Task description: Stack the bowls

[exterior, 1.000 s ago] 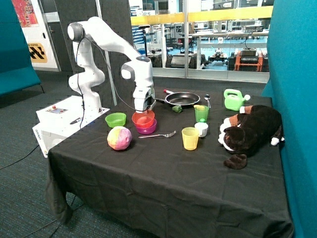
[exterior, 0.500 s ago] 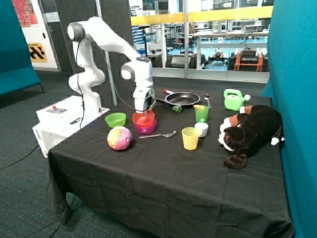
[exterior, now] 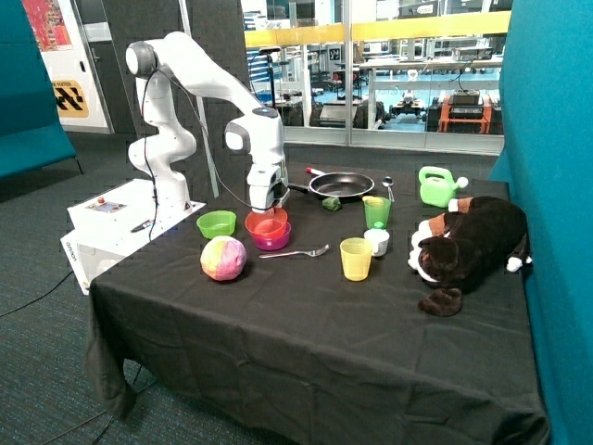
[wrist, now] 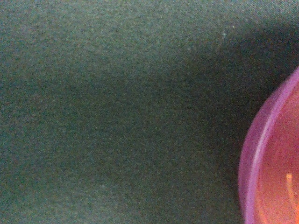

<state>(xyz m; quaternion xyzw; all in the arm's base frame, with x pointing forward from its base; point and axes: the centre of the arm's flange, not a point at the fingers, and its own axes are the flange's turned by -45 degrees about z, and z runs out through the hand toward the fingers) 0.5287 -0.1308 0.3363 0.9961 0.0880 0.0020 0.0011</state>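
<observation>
The orange-red bowl (exterior: pixel 267 222) sits askew and high in the purple bowl (exterior: pixel 275 242) near the middle back of the black table. The lime green bowl (exterior: pixel 216 223) stands alone beside them, toward the robot's base. My gripper (exterior: pixel 263 205) points down at the far rim of the orange-red bowl, right above the pair. The wrist view shows only black cloth and, at one edge, the purple bowl's rim (wrist: pixel 254 154) with the orange-red bowl (wrist: pixel 280 179) inside it. The gripper itself does not show there.
A pink and yellow ball (exterior: pixel 223 258) lies in front of the bowls and a fork (exterior: pixel 295 252) beside them. A yellow cup (exterior: pixel 355 259), green cup (exterior: pixel 377 212), frying pan (exterior: pixel 341 186), green watering can (exterior: pixel 434 186) and plush dog (exterior: pixel 473 241) stand farther along.
My gripper has shifted slightly toward the lime green bowl, and the orange-red bowl seems to have shifted a little with it. Everything else is still.
</observation>
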